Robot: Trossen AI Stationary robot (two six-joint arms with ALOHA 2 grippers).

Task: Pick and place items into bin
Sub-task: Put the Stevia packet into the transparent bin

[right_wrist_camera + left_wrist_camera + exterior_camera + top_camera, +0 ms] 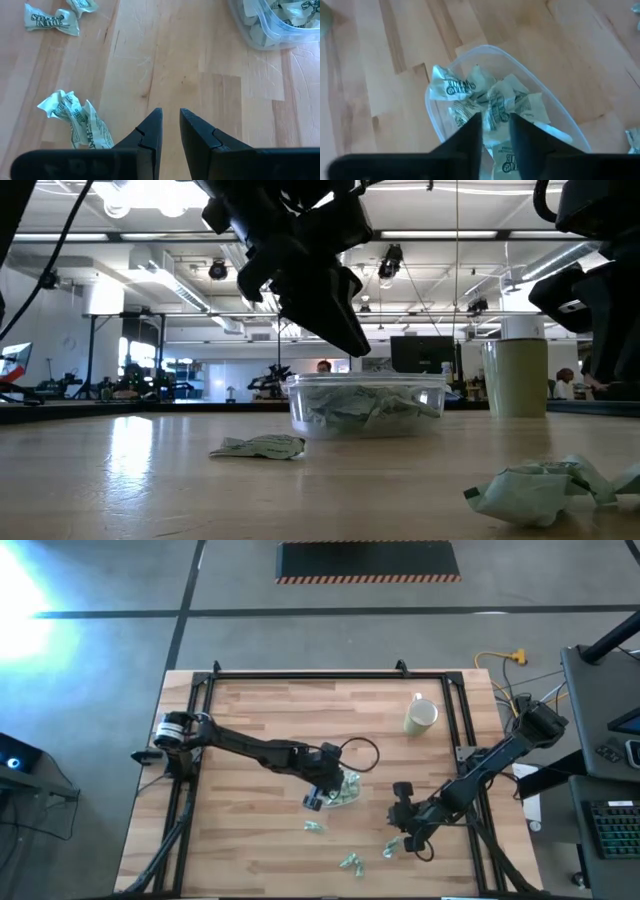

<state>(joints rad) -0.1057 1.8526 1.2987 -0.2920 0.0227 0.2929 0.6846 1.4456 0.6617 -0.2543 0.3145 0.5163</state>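
Observation:
The bin (pixel 347 790) is a clear oval tub near the table's middle, holding several pale-green wrapped items (pixel 455 87). My left gripper (pixel 318 800) hangs just above the bin's near end (pixel 352 340), fingers a little apart and pointing down into it (pixel 495 122); the low view shows nothing between them. Loose items lie on the wood near the front: one (pixel 315 827), one (pixel 350 862), one (pixel 390 850). My right gripper (pixel 402 837) hovers beside that last crumpled item (pixel 75 120), narrowly open (pixel 171 114), over bare wood.
A cream mug (pixel 420 717) stands upright toward the far right of the table (pixel 515 375). A black cable loops above the wood behind the bin (pixel 362 752). Black frame rails (pixel 300 677) run along the table's edges. Bare wood lies just beyond my right gripper.

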